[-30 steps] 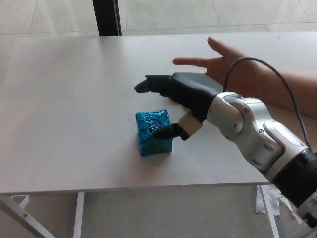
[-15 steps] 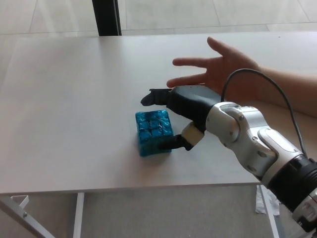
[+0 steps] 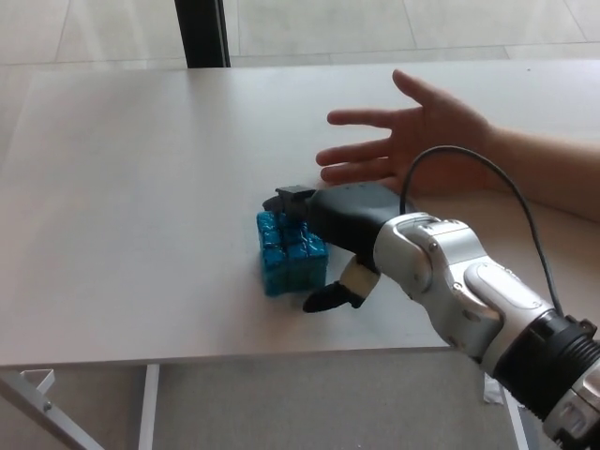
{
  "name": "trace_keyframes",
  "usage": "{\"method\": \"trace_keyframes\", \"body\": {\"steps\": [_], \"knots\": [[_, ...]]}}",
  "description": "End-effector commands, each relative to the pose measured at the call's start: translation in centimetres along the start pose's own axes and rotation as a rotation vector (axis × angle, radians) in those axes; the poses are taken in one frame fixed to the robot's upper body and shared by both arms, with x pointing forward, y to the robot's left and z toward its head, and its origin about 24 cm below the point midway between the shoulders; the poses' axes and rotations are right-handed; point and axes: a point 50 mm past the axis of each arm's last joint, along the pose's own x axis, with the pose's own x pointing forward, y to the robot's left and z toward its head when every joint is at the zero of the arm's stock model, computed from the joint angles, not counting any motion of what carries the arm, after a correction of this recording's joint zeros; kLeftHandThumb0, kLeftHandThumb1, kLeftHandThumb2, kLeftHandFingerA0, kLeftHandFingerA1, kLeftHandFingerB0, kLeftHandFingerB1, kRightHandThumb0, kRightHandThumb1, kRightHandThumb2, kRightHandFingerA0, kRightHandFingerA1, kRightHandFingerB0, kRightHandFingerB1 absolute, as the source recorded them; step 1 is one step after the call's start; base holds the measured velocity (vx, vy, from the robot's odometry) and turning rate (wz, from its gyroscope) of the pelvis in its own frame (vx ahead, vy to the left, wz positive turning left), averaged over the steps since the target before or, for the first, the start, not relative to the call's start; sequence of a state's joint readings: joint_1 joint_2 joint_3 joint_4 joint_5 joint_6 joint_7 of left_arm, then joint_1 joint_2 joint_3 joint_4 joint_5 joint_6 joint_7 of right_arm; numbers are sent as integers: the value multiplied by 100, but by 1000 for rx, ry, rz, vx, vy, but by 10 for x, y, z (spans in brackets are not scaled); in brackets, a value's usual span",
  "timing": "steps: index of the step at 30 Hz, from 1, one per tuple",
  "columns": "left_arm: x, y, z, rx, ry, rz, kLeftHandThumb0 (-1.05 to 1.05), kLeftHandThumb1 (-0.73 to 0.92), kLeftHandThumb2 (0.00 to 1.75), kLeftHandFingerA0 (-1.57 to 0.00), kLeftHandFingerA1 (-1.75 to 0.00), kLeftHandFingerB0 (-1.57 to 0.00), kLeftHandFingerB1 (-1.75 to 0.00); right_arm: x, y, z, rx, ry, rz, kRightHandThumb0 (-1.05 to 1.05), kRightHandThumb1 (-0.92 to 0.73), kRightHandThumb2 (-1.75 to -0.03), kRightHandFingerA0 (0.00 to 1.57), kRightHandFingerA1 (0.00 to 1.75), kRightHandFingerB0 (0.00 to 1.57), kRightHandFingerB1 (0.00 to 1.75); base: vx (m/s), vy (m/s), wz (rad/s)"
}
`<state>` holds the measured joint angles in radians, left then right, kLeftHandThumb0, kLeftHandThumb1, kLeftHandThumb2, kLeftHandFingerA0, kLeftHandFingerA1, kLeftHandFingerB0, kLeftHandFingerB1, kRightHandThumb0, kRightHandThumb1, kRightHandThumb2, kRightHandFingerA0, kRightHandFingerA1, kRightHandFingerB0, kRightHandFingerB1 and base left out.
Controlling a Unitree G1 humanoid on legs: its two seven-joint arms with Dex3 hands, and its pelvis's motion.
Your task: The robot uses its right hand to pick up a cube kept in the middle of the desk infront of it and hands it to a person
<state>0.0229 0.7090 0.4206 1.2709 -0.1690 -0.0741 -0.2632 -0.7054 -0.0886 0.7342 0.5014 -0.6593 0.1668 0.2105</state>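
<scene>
While on desk (image 3: 141, 187), cube (image 3: 289, 255) between right hand (image 3: 330, 234) fingers

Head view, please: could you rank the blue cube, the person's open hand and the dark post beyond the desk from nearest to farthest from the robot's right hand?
1. Blue cube: right at the right hand, its fingers over the cube's top.
2. Person's hand: open, just beyond, toward the desk's far right.
3. Dark post: behind the desk's far edge, to the left.
</scene>
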Motion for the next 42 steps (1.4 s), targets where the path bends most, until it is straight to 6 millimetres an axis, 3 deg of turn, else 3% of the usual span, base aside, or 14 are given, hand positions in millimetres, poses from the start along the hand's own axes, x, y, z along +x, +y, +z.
{"method": "trace_keyframes", "body": {"steps": [1,4,16,17,18,21,22,27,29,30,31,34,41,42], "knots": [[-1,5,3,29,-15,5,-69,62,59,-59,-61,-50,-39,-2,10,-6,-60,69,-158,-52,-47,-55,55,120,29,41,0,0,0],[-1,4,3,28,-17,0,-68,49,91,-54,-67,-44,-53,-2,20,-8,-34,73,-255,-44,-57,-58,70,132,35,48,0,0,0],[-1,3,2,41,-10,6,-70,65,60,-58,-61,-49,-39,-6,34,-1,40,55,-477,-39,-73,-61,90,162,59,59,0,0,0],[-1,3,3,25,-14,3,-69,65,60,-58,-62,-51,-39,-6,33,0,67,51,-499,-33,-57,-101,120,130,59,71,0,0,0],[-1,3,3,19,-19,-1,-68,65,59,-58,-63,-51,-39,-6,33,1,81,42,-523,-31,-71,-64,93,174,67,64,0,0,0],[-1,3,2,33,-18,-6,-78,56,95,-54,-67,-41,-51,-6,31,3,108,59,-502,-41,-45,-92,121,136,84,86,0,0,0],[-1,3,2,32,-15,-3,-72,66,60,-60,-60,-49,-39,-7,32,2,108,57,-510,-36,-55,-63,96,175,93,83,0,0,0],[-2,5,0,41,-3,6,-71,53,95,-58,-68,-38,-52,-10,24,-4,71,42,-555,-39,-39,-88,125,138,83,83,0,0,0],[-2,6,0,61,-1,9,-71,68,61,-61,-61,-48,-39,-11,15,-7,82,38,-559,-37,-51,-61,99,175,93,78,0,0,0],[-2,6,-1,38,1,9,-70,51,93,-56,-67,-42,-53,-11,10,-9,79,26,-588,-29,-49,-74,100,175,92,98,0,0,0],[-2,5,-1,49,10,16,-70,67,60,-59,-58,-47,-39,-14,-3,-14,78,17,-617,-27,-57,-69,88,175,76,144,0,0,0],[-2,5,-4,47,11,14,-69,67,61,-60,-57,-47,-38,-17,-26,-22,54,8,-640,-35,-43,-88,116,135,79,89,0,0,0],[-4,7,-8,48,21,9,-70,68,60,-61,-58,-46,-38,-27,-79,-42,17,33,-741,-33,-56,-59,88,173,87,69,0,0,0],[-4,7,-9,67,24,17,-70,53,95,-59,-67,-41,-52,-28,-87,-47,22,48,-734,-35,-58,-59,89,173,89,76,0,0,0]]}}
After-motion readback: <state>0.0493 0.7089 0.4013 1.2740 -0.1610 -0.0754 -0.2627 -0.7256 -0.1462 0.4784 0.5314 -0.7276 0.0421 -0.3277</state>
